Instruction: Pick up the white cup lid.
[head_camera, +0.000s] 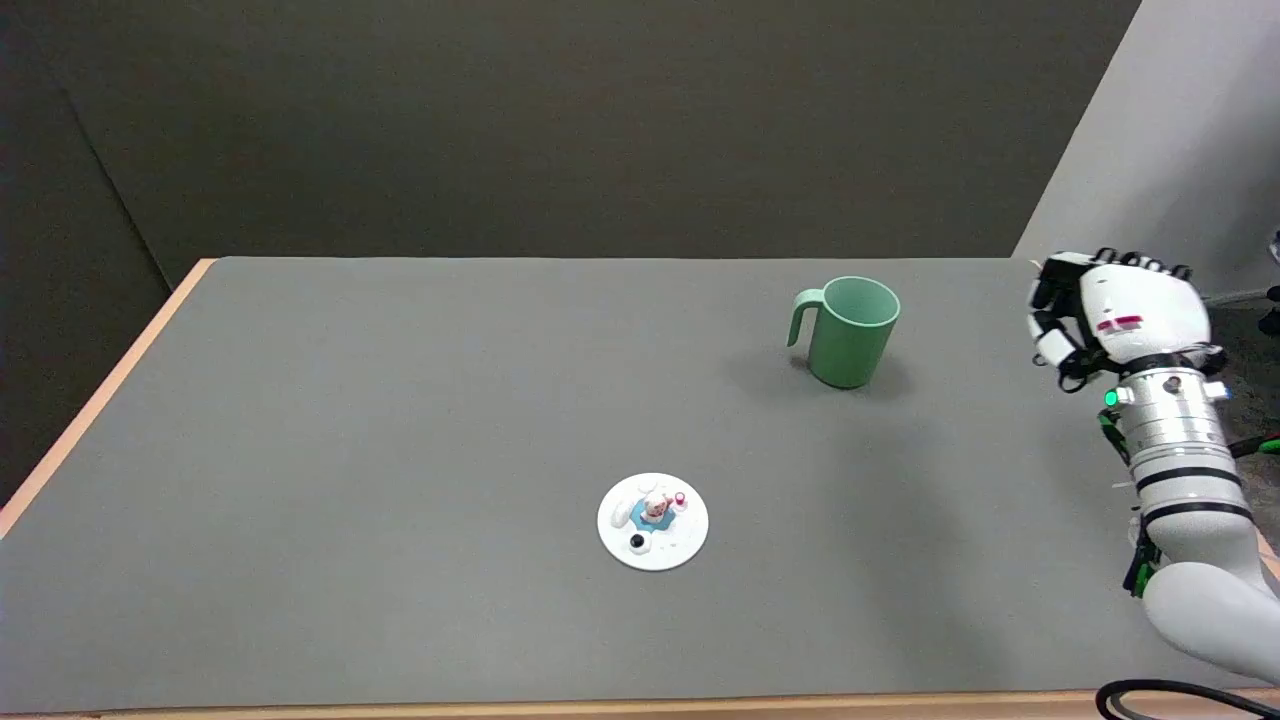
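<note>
Robot hand (1110, 320) raised at right edge of counter (400, 400), back of hand to the camera, fingers curled inward and downward on the left side; nothing seen in it, touching nothing. The fingers are not fully closed; the hand is half open. Nearest to the camera: white cup lid (653, 521), lying flat on the grey counter, front centre, a small coloured figure and bits of decoration standing up on its top face. Well apart from the hand, to its left and nearer the front edge. Farther back, between lid and hand in left-right terms: green mug (848, 331), upright, handle to the left, clear of the lid. Judgement: the step in hand is the reach, already under way. To do it well, the hand should travel left and toward the front edge, passing in front of the mug rather than over it, fingers spread before descent. The lid is thin and flat, so rim purchase looks poor; pinching the raised figure, or thumb and finger on opposite rim edges, seems the better hold. Risk: lid sliding on the counter under a one-sided push.
</note>
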